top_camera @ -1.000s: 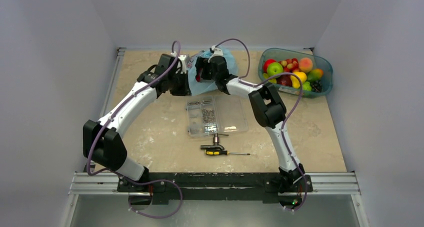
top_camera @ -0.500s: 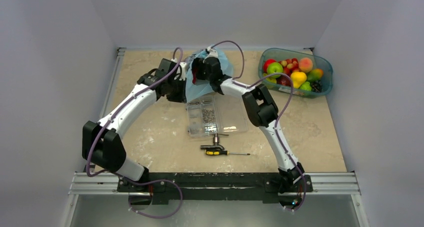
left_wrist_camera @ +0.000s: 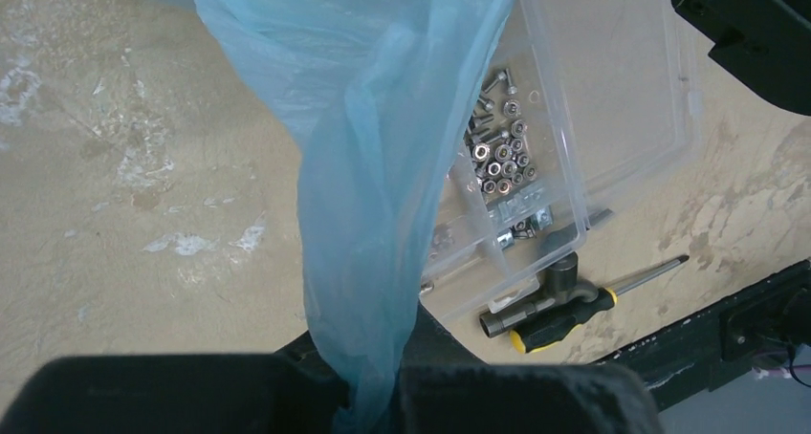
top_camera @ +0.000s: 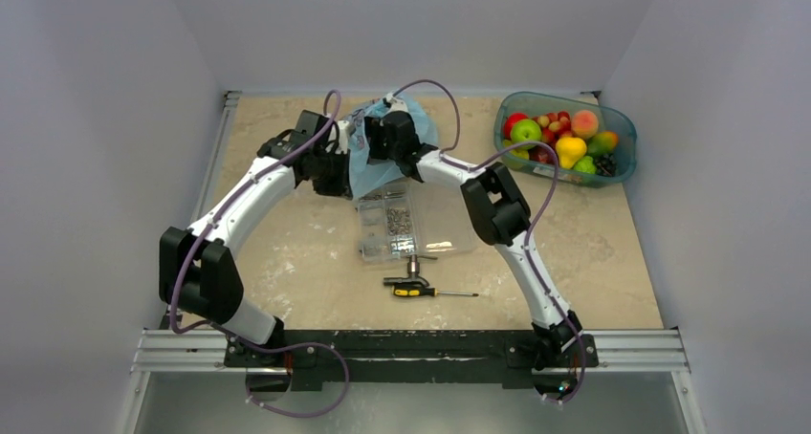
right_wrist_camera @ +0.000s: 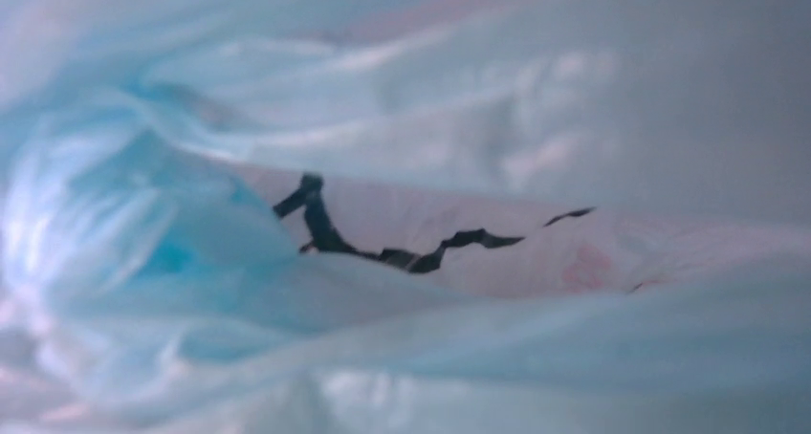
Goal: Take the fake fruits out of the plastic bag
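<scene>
The light blue plastic bag (top_camera: 371,173) hangs bunched at the back of the table, between my two wrists. My left gripper (left_wrist_camera: 378,396) is shut on a gathered strip of the bag (left_wrist_camera: 363,166), which stretches away from its jaws. My right gripper (top_camera: 385,131) is pushed into the bag from the right. The right wrist view shows only blue film (right_wrist_camera: 402,358) with dark printed marks (right_wrist_camera: 383,252), and no fingers. No fruit shows inside the bag. Several fake fruits (top_camera: 559,145) lie in the teal tub.
A clear compartment box of screws (top_camera: 411,222) lies just in front of the bag, and also shows under it (left_wrist_camera: 583,119). A yellow-and-black screwdriver (top_camera: 421,289) lies nearer the arms. The teal tub (top_camera: 622,119) stands at the back right corner.
Both grippers and the bag have shifted a little to the left. The bag still hangs about as wide, and the red spot seen at its mouth a second ago no longer shows.
</scene>
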Action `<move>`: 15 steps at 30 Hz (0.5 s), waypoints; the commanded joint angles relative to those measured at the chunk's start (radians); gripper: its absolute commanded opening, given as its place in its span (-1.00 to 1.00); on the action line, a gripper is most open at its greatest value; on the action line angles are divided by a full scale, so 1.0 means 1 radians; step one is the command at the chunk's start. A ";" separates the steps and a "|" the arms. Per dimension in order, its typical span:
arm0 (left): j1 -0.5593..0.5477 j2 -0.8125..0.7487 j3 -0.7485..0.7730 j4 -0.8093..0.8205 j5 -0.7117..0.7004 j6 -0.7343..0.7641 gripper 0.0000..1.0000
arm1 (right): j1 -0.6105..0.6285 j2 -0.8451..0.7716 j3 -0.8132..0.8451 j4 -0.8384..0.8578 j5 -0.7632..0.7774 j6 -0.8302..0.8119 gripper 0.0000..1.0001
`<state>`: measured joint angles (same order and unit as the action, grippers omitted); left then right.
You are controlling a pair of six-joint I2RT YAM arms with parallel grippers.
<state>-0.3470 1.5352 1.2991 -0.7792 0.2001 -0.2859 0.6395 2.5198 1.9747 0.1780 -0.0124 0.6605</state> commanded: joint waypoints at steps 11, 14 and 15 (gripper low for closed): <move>0.074 -0.010 0.027 -0.022 0.043 -0.001 -1.00 | 0.013 -0.106 -0.182 0.079 -0.294 -0.157 0.98; 0.074 -0.010 0.026 -0.018 0.052 -0.004 -1.00 | 0.016 -0.087 -0.193 0.100 -0.352 -0.148 0.98; 0.075 -0.008 0.025 -0.020 0.050 -0.003 -1.00 | 0.018 -0.086 -0.201 0.101 -0.350 -0.147 0.98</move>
<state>-0.2768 1.5352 1.2991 -0.8021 0.2329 -0.2874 0.6422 2.4237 1.7908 0.2676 -0.2726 0.5465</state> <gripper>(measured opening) 0.008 0.987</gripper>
